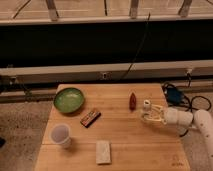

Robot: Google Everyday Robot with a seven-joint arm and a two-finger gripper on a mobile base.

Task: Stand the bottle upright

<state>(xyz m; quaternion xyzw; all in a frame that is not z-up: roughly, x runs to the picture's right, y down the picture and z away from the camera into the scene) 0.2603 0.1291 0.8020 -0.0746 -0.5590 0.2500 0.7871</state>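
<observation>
The bottle (146, 108) is small and clear with a white cap on top. It stands upright near the right side of the wooden table (120, 150). My gripper (151, 116) reaches in from the right and is right at the bottle's lower body, on its right. The white arm (192, 120) extends off toward the table's right edge. The bottle's clear body is partly hidden by the gripper.
A small dark-red oval object (132, 100) lies just left of and behind the bottle. A green bowl (69, 99), a dark bar (90, 117), a translucent cup (61, 135) and a pale flat packet (103, 151) sit to the left. Cables and a blue-black device (172, 94) lie right of the table.
</observation>
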